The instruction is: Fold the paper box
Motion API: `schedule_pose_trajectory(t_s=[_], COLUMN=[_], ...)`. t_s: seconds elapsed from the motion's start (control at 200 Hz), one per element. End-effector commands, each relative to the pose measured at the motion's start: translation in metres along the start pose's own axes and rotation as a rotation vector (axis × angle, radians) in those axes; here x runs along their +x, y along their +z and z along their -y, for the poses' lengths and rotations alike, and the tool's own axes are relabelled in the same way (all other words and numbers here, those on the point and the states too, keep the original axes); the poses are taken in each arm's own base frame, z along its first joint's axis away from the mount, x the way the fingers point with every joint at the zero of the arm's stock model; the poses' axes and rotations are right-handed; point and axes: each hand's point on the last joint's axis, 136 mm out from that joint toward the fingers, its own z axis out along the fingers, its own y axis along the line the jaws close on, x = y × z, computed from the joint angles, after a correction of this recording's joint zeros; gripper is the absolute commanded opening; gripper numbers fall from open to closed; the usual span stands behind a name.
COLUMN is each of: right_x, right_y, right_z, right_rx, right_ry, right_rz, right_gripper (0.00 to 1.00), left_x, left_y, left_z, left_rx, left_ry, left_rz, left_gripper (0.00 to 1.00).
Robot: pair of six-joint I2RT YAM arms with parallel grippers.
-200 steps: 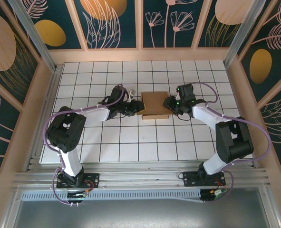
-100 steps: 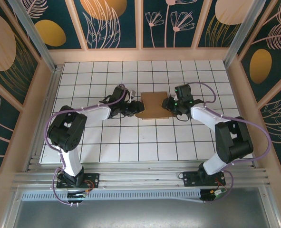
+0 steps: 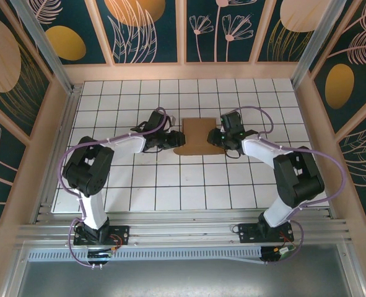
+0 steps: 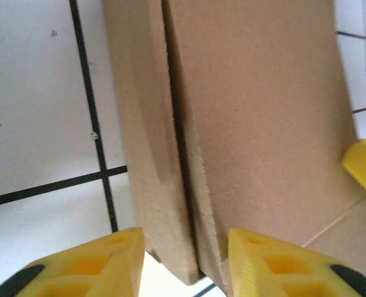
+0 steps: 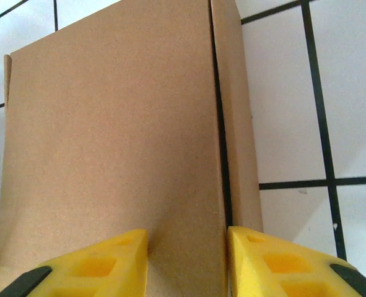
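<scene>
On the gridded worktop (image 3: 139, 185), the left hand (image 3: 175, 141) stands part-open astride the left edge of the paper box (image 3: 198, 137), the right hand (image 3: 218, 135) likewise at its right edge. We cannot tell whether either grips. Uneven pressure could spring the box open.

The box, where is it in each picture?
Top external: box in the middle of the table.
Left wrist: box runs from the top edge down the middle and right, to the left gripper's fingers.
Right wrist: box on the left and middle, above the right gripper's fingers.
Shared landmark: the table's black grid lines.
</scene>
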Motion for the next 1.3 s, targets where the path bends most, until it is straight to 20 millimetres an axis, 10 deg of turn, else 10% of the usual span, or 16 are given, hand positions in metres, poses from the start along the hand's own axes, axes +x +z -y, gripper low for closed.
schedule_pose_trajectory(t_s=[0.0, 0.21, 0.415, 0.681, 0.986, 1.296], right_x=[0.030, -0.001, -0.042, -0.013, 0.021, -0.030], right_y=[0.016, -0.010, -0.030, 0.011, 0.031, 0.002], right_z=[0.023, -0.009, -0.013, 0.006, 0.040, 0.010], right_rx=[0.129, 0.049, 0.036, 0.013, 0.104, 0.006], right_ry=[-0.062, -0.066, -0.054, -0.030, -0.021, 0.009], right_rz=[-0.068, 0.006, 0.117, -0.005, -0.057, 0.072], right_gripper=[0.39, 0.47, 0.54, 0.45, 0.29, 0.43], left_x=[0.020, 0.022, -0.015, -0.026, 0.004, -0.036], left_y=[0.012, 0.010, -0.019, 0.003, 0.025, -0.001], left_z=[-0.026, -0.029, 0.002, 0.004, -0.024, 0.005], left_rx=[-0.079, -0.095, -0.073, -0.062, -0.077, -0.063], left_ry=[0.019, 0.037, 0.101, 0.126, 0.079, 0.113], left_rz=[-0.055, -0.056, 0.062, 0.054, -0.021, 0.112], left_gripper=[0.32, 0.28, 0.53, 0.62, 0.42, 0.67])
